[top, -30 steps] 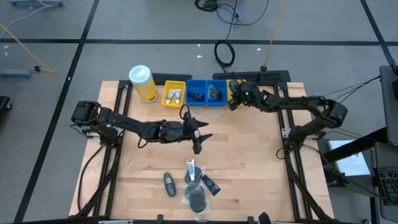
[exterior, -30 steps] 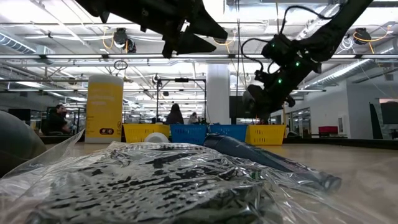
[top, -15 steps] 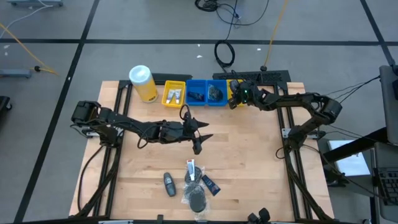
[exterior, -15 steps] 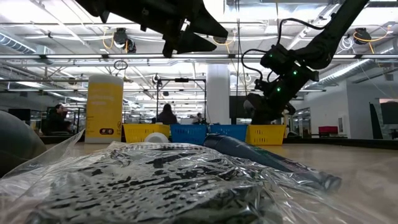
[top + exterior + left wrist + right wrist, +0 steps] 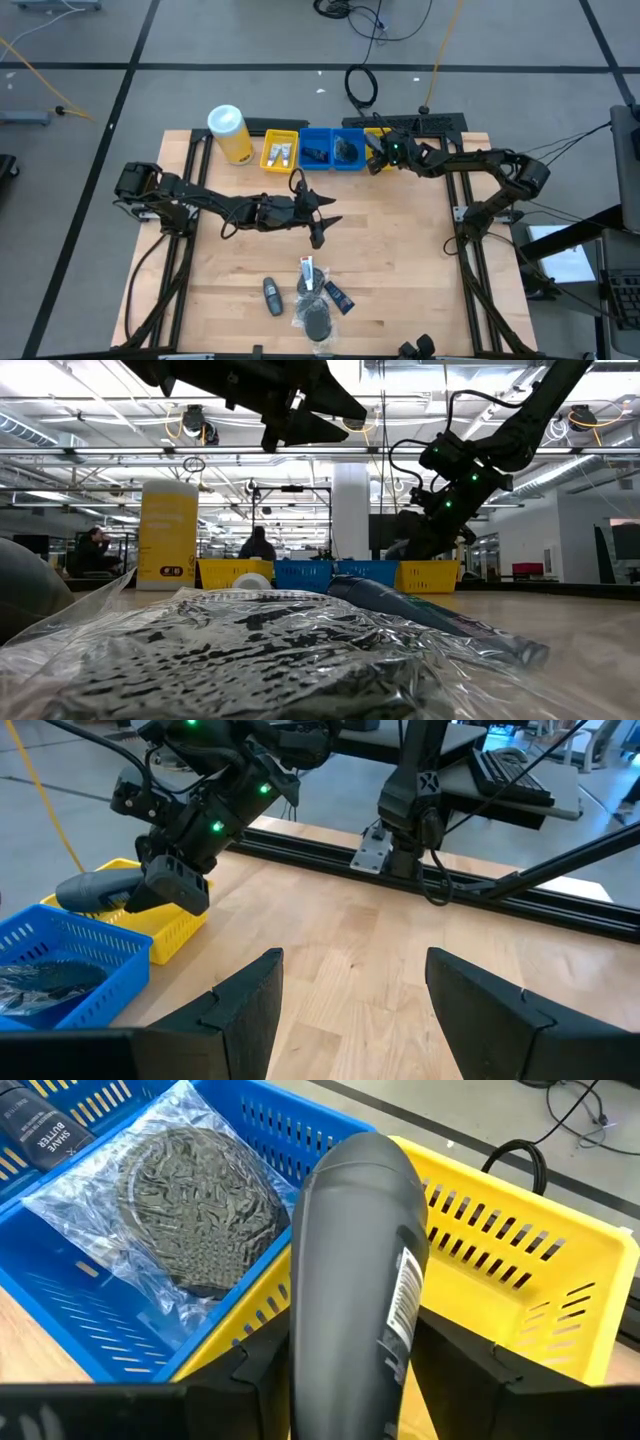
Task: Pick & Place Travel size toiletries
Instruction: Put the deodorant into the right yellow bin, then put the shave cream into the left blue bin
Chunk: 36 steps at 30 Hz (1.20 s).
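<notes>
one dark grey bottle (image 5: pixel 355 1270) sits between the right end effector (image 5: pixel 350 1365) fingers over a yellow bin (image 5: pixel 520 1270), grip unclear; left end effector (image 5: pixel 350 1010) gapes above the tabletop (image 5: pixel 350 950).

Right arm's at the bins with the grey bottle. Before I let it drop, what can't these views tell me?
- Grey bottle between the right gripper fingers: gripped or loose, unclear; right wrist view, bottle covers the pads.
- Yellow bin floor beneath it: hidden by the bottle.
- High view: right gripper too small to judge.
- Low view: plastic-wrapped puff blocks the table.
</notes>
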### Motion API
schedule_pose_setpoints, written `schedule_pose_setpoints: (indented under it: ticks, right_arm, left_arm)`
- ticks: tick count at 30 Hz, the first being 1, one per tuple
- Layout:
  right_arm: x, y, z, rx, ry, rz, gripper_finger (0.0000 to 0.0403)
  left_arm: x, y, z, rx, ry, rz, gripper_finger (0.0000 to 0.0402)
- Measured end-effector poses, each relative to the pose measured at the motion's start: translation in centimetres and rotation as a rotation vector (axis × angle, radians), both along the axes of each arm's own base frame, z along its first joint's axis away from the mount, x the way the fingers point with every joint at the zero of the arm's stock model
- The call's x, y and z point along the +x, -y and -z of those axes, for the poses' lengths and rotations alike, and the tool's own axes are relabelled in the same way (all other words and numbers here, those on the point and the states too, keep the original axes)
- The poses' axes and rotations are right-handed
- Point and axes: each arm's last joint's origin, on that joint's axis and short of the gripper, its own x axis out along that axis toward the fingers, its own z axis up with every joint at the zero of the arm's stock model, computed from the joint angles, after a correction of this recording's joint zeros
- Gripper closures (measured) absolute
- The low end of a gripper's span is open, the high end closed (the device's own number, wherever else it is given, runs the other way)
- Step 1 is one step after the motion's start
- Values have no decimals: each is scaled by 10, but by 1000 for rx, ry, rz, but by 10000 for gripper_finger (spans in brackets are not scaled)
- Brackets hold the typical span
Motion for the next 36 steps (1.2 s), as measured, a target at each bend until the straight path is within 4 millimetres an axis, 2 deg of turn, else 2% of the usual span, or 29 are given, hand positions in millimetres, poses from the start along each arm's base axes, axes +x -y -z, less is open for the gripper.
schedule_pose_setpoints:
  ticks: [13, 26, 31, 36]
  right_arm:
    - [0, 1, -1, -35, -25, 6, 226]
    - [-6, -1, -22, -79, 31, 8, 187]
    - [-4, -5, -28, -33, 100, -87, 184]
    - [2, -18, -33, 20, 152, -232, 192]
  left_arm:
    - [0, 0, 0, 0, 0, 0, 158]
    - [0, 0, 0, 1, -2, 0, 158]
    - [0, 0, 0, 1, -2, 0, 158]
    - [0, 0, 0, 1, -2, 0, 158]
